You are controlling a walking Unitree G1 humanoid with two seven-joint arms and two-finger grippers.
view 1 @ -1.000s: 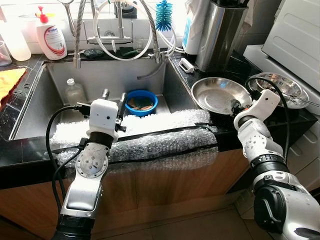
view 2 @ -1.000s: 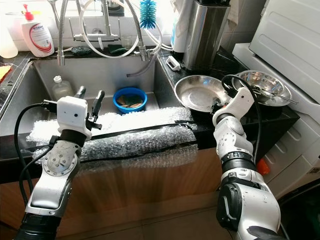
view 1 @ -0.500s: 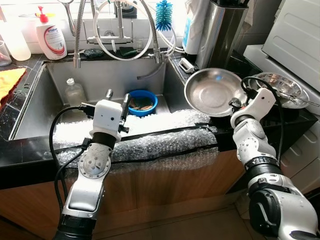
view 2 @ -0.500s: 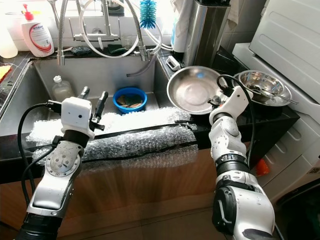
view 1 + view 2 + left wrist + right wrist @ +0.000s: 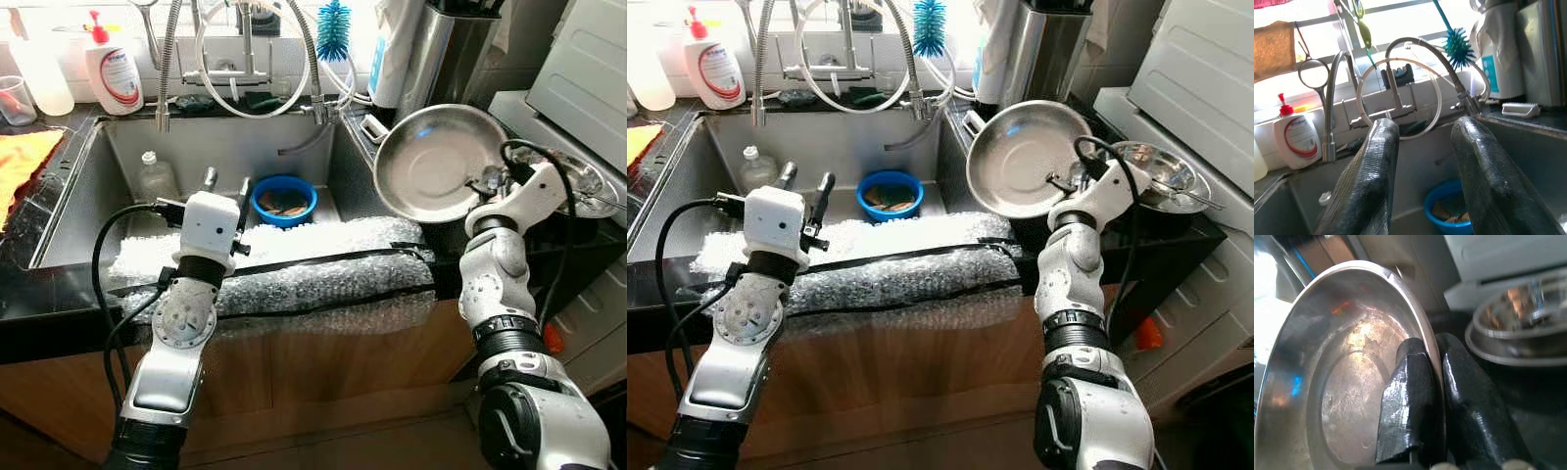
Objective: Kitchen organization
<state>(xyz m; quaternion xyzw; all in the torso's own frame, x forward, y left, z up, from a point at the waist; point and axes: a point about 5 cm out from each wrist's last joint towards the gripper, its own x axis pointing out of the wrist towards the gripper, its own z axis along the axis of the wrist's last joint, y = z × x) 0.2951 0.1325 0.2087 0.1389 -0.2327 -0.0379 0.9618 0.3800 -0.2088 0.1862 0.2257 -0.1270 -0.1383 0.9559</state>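
Steel pan (image 5: pixel 436 159) is off the table, tilted nearly on edge with its inside facing the sink (image 5: pixel 118 176), held up over the table's right part beside the sink. Right gripper (image 5: pixel 1425 396) has its jaws clamped on the pan's rim, one finger inside the bowl, one behind it. Just right of the pan, a second steel bowl (image 5: pixel 1156 174) sits on the dark table (image 5: pixel 578 235) with some utensil in it. Tall steel canister (image 5: pixel 441 49) stands behind the pan. In the sink: blue bowl (image 5: pixel 284 200) with scraps in it, and a clear bottle (image 5: pixel 154 178) near the left wall. Bubble wrap (image 5: pixel 323 269) lies draped over the sink's front edge. Left gripper (image 5: pixel 1422 171) hovers over the bubble wrap at the sink front, jaws apart, nothing between them, pointing toward the faucet (image 5: pixel 1396 93). Soap bottle (image 5: pixel 114 70) and blue brush (image 5: pixel 333 22) at the back by the window.
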